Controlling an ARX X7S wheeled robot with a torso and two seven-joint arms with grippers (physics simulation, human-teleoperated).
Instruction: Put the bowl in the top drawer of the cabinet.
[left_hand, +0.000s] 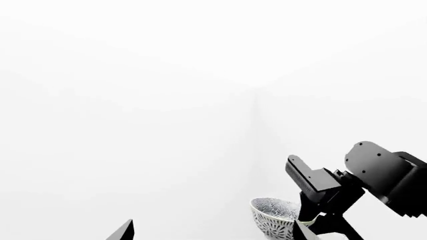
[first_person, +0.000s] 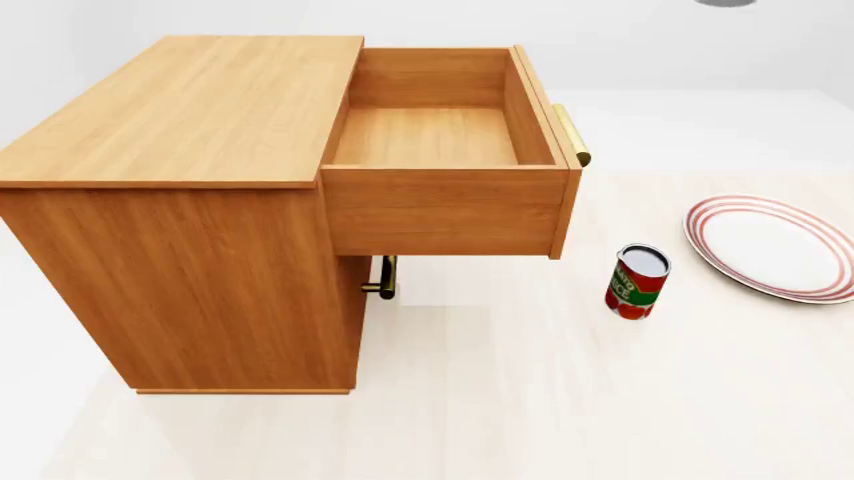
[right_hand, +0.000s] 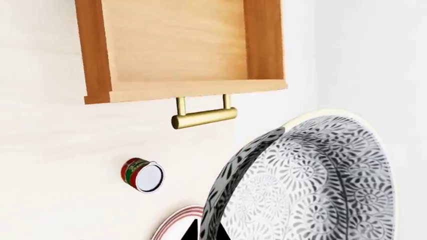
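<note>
The dark-speckled bowl (right_hand: 300, 185) fills the near side of the right wrist view, tilted on edge. My right gripper (right_hand: 203, 231) is shut on its rim, one finger on each side of the wall. Past the bowl, the top drawer (right_hand: 173, 40) stands pulled out, with nothing in it. In the head view the cabinet (first_person: 187, 100) is at the left and the top drawer (first_person: 447, 210) juts out to the right; neither gripper shows there. My left gripper (left_hand: 213, 235) is open and holds nothing; its camera sees the bowl (left_hand: 270, 220) hanging from the right arm (left_hand: 380, 170).
A red-labelled can (first_person: 637, 282) stands on the pale floor right of the drawer front. Further right lies a flat white plate with red rings (first_person: 774, 245). The drawer's brass handle (first_person: 571, 135) sticks out to the right, and the lower drawer's handle (first_person: 384, 278) shows beneath.
</note>
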